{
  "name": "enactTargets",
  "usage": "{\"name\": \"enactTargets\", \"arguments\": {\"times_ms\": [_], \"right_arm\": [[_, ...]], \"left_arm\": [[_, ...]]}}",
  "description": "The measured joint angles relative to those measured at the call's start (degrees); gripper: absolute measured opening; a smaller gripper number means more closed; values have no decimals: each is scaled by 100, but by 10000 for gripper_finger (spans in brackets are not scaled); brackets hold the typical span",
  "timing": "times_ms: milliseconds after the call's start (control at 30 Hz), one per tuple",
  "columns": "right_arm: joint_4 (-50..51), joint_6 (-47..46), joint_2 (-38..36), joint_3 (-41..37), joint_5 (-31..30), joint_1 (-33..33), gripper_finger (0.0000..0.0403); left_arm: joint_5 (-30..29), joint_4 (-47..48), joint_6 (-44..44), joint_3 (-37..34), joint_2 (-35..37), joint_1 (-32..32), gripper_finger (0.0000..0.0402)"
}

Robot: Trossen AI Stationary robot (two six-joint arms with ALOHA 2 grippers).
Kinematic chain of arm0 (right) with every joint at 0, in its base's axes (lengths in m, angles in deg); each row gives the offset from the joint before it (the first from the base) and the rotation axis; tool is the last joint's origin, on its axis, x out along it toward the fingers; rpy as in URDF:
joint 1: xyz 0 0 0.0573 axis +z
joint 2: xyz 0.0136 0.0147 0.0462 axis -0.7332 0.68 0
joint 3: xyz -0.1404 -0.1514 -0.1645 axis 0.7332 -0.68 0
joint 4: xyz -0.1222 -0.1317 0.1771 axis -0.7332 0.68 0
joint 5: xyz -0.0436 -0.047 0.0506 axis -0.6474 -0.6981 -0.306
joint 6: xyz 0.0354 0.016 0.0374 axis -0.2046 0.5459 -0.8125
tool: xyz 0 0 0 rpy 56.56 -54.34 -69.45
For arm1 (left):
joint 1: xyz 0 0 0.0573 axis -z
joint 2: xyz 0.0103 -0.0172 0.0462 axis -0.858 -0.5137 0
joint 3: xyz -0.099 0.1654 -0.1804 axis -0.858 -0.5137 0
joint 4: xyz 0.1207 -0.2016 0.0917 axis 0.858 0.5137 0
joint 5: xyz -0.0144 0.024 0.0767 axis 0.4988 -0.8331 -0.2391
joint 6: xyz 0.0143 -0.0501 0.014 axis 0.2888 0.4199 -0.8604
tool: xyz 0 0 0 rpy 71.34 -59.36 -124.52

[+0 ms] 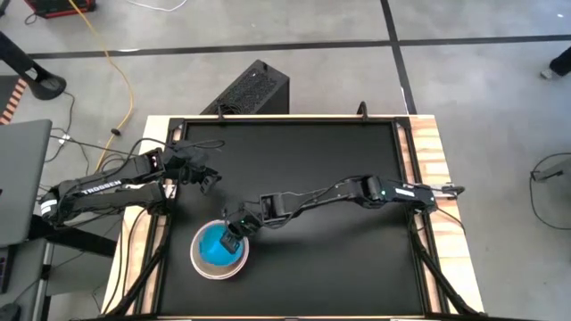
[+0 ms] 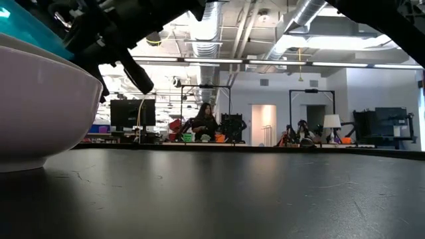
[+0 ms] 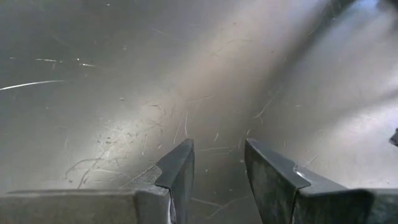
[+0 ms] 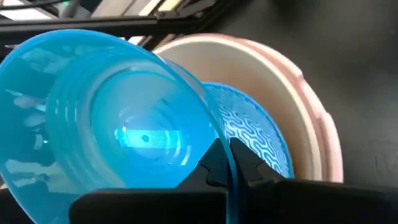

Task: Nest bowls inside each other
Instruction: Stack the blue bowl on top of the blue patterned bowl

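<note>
Near the table's front left stands a stack of bowls: the white bowl (image 1: pixel 196 259) (image 2: pixel 40 113) outermost, then the pink bowl (image 4: pixel 324 140), the beige bowl (image 4: pixel 249 65) and the patterned teal-blue bowl (image 4: pixel 256 132). Just over the stack my right gripper (image 1: pixel 234 240) (image 4: pixel 230 167) is shut on the light blue bowl (image 4: pixel 118 124), which is tilted with its hollow toward the wrist. My left gripper (image 1: pixel 208 178) (image 3: pixel 219 163) hangs open over bare mat, behind and left of the stack, touching nothing. My right gripper pinches the light blue bowl's rim (image 4: pixel 219 144) between its two fingers, one finger inside the wall and one outside. The fingers slant down from the table's right. The bowl is lifted and tilted steeply above the stack; whether it touches the teal-blue bowl I cannot tell.
The black mat (image 1: pixel 339 259) lies bare across the middle and right of the table, framed by a wooden border (image 1: pixel 426 152). A black box (image 1: pixel 254 89) stands on the floor beyond the far edge. People and desks show far off in the room (image 2: pixel 202 123).
</note>
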Motion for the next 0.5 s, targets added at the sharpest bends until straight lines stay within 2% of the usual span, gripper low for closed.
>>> {"name": "enactTargets", "arguments": {"times_ms": [167,500], "right_arm": [[-20,1,-2,7,-9,-10,32],[330,-156,-6,7,171,-52,124]], "left_arm": [[0,2,0,0,2,0,130],[-28,2,-17,0,0,0,130]]}}
